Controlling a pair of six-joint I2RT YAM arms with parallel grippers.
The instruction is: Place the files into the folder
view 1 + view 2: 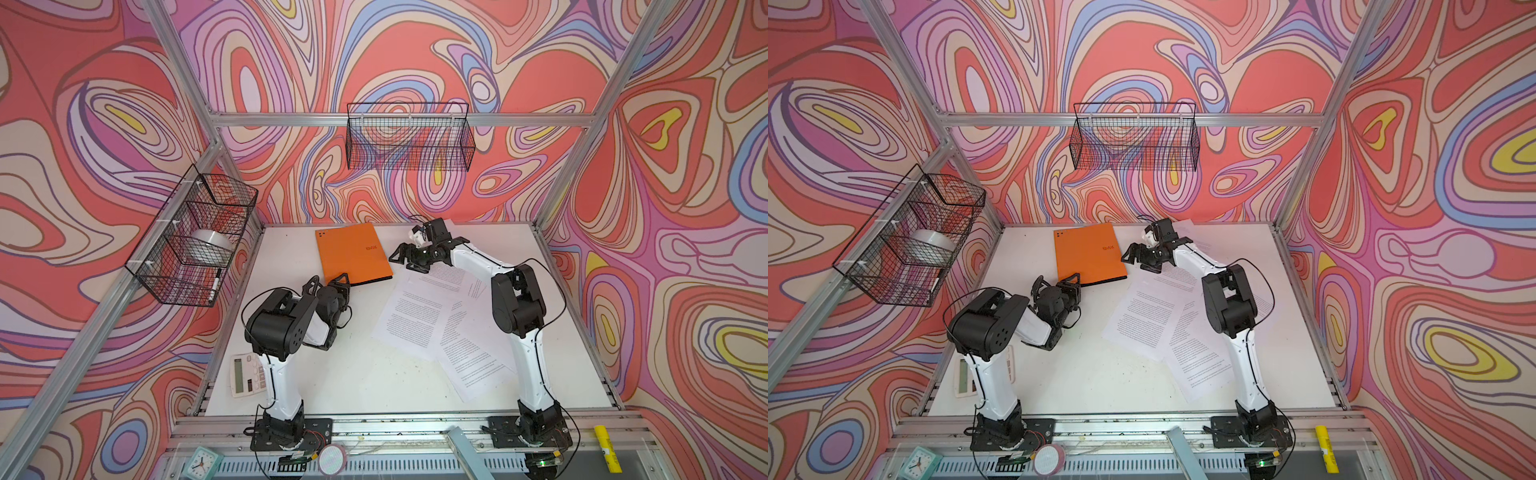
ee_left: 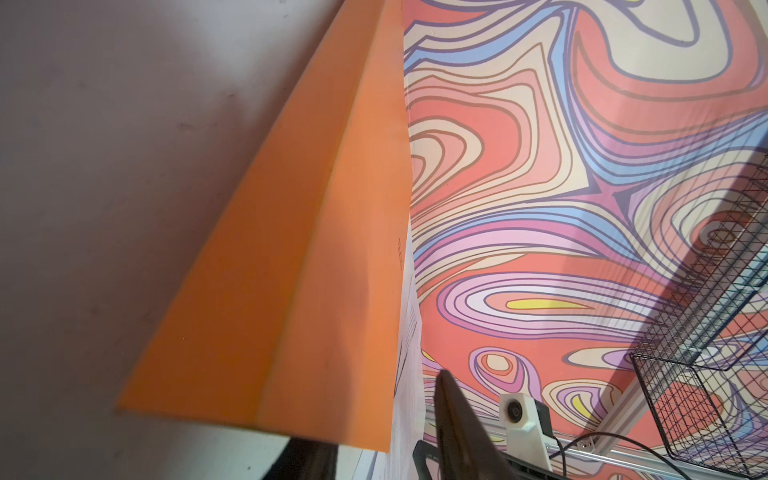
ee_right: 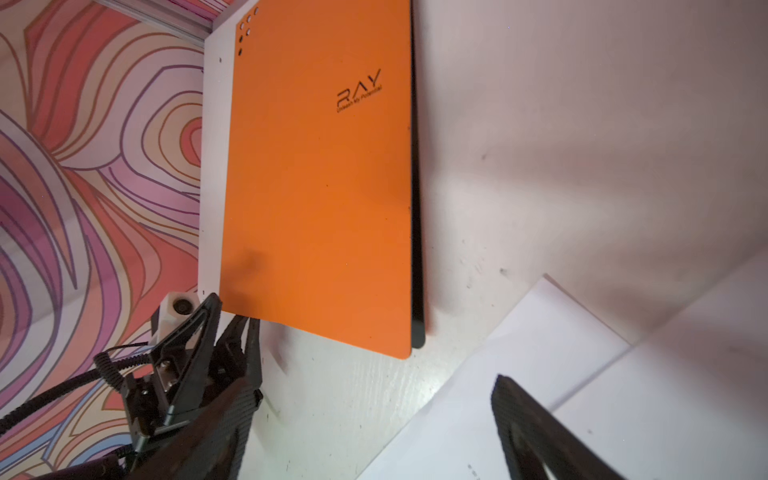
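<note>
The orange folder (image 1: 353, 253) (image 1: 1088, 253) (image 3: 316, 187) lies shut and flat at the back of the table, logo up. My left gripper (image 1: 328, 281) (image 3: 230, 309) straddles its near left corner with the jaws narrowed. In the left wrist view one finger runs under the orange cover (image 2: 311, 249). The other finger (image 2: 457, 424) stands clear of it with a gap. The files (image 1: 415, 320) (image 1: 1142, 320) (image 3: 540, 374) are several printed white sheets fanned out loose right of the folder. My right gripper (image 1: 403, 264) (image 3: 378, 386) hovers open and empty between folder and sheets.
A pale pink calculator (image 1: 245, 374) lies at the table's (image 1: 353, 374) front left, partly behind the left arm. A wire basket (image 1: 195, 245) with a tape roll hangs on the left wall. Another basket (image 1: 409, 137) hangs on the back wall. The right arm stands over the sheets.
</note>
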